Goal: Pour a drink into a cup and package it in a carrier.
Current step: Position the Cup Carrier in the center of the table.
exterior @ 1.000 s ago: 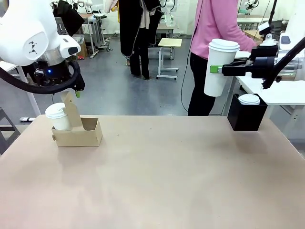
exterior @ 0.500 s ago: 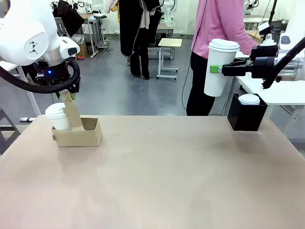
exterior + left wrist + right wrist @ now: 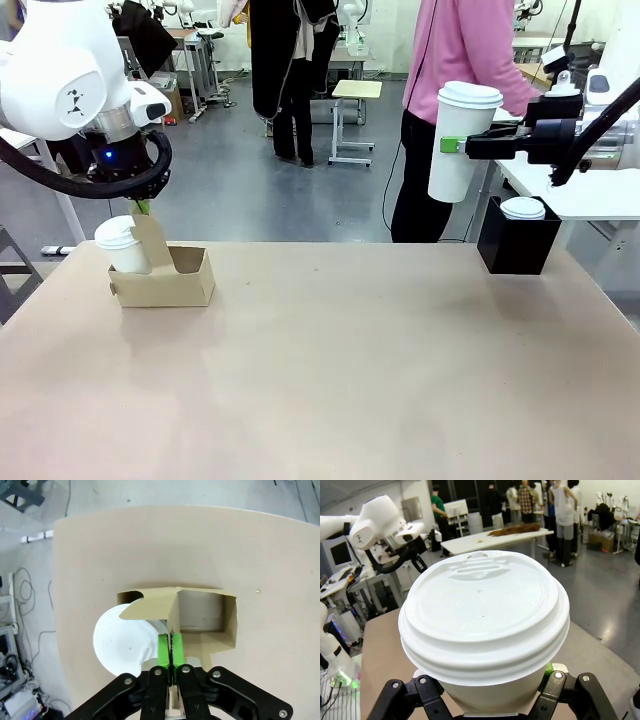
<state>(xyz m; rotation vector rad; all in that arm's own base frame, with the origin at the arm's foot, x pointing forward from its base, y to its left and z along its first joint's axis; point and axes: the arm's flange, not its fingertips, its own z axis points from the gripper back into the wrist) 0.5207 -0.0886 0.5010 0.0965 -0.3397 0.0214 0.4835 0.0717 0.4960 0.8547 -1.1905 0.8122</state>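
The brown cardboard carrier [image 3: 165,280] sits at the table's left, with a small lidded white cup [image 3: 120,245] in its left slot and the right slot bare. My left gripper [image 3: 143,210] hangs over it, shut on the upright handle tab [image 3: 152,240]. In the left wrist view the green pads [image 3: 164,647] pinch the tab of the carrier [image 3: 205,615] beside the cup's lid [image 3: 125,640]. My right gripper [image 3: 452,146] holds a tall lidded white cup [image 3: 455,170] high at the right; the cup's lid [image 3: 485,605] looms above that gripper [image 3: 490,697]. The drink is hidden under the lids.
A black box [image 3: 517,250] with a white lid [image 3: 522,208] on top stands at the table's far right edge. A person in a pink top [image 3: 460,50] stands beyond the table, near the raised cup. The tabletop [image 3: 350,370] is bare in the middle and front.
My left gripper has closed onto the carrier's handle tab, with the wrist dipping slightly. The right arm and its tall cup have stayed put.
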